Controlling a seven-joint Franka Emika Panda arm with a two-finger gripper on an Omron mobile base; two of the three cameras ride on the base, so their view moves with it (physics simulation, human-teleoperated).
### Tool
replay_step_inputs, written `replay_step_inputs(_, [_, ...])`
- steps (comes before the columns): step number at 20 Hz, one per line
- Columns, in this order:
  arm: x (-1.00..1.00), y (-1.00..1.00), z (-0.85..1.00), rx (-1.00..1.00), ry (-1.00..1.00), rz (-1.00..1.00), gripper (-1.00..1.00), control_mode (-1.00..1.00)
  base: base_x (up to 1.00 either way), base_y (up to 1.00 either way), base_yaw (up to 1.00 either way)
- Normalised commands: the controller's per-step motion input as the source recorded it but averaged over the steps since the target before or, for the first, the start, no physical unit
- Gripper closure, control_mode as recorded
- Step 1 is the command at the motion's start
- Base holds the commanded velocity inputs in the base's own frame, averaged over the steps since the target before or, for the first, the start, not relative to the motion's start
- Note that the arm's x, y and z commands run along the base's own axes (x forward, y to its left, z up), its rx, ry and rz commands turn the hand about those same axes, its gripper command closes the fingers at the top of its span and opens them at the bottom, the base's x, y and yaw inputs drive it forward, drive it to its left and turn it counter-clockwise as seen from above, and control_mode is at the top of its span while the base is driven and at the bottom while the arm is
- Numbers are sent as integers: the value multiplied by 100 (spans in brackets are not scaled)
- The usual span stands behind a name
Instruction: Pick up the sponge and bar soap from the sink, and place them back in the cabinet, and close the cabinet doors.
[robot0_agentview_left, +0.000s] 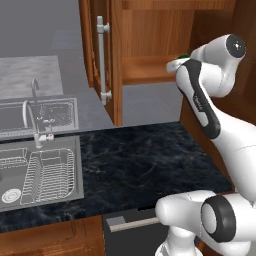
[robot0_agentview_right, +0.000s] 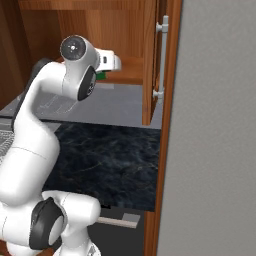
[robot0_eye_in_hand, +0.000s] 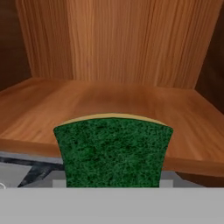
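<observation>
Pincer (robot0_eye_in_hand: 113, 186) is clamped on the sponge (robot0_eye_in_hand: 113, 151); in the hand view the green face with its thin yellow top edge is held up just ahead of the fingers, blocking them. The fingertips themselves cannot be made out.

Sponge is carried at the front edge of the cabinet shelf (robot0_eye_in_hand: 109, 105), slightly above the board; whether it touches the wood cannot be told. Beyond the pincer the bare shelf runs back to the cabinet (robot0_eye_in_hand: 131, 39) rear wall.

In the left base view the arm is raised to shelf height, with a sliver of green seen at the hand (robot0_agentview_left: 183, 56) against the shelf lip. In the right base view the same green bit (robot0_agentview_right: 100, 76) is seen just under the white hand.

Cabinet doors are both swung open: the left door (robot0_agentview_left: 102, 50) with its vertical silver bar handle (robot0_agentview_left: 103, 60) is off to the pincer's left, the right door (robot0_agentview_right: 152, 60) off to its right, handle (robot0_agentview_right: 162, 57) edge-on.

Well below and left of the pincer, the sink (robot0_agentview_left: 37, 172) is set into the dark marbled surface (robot0_agentview_left: 145, 165), with wire rack and round drain visible. Faucet (robot0_agentview_left: 34, 122) stands at its back rim.

Bar soap cannot be located in any view.
</observation>
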Motion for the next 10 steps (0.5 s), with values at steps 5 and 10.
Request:
replay_step_inputs(5, [40,0,0,2,0,0,100,-100,0,0,0])
replay_step_inputs(10, [34,0,0,0,0,0,100,-100,0,0,0])
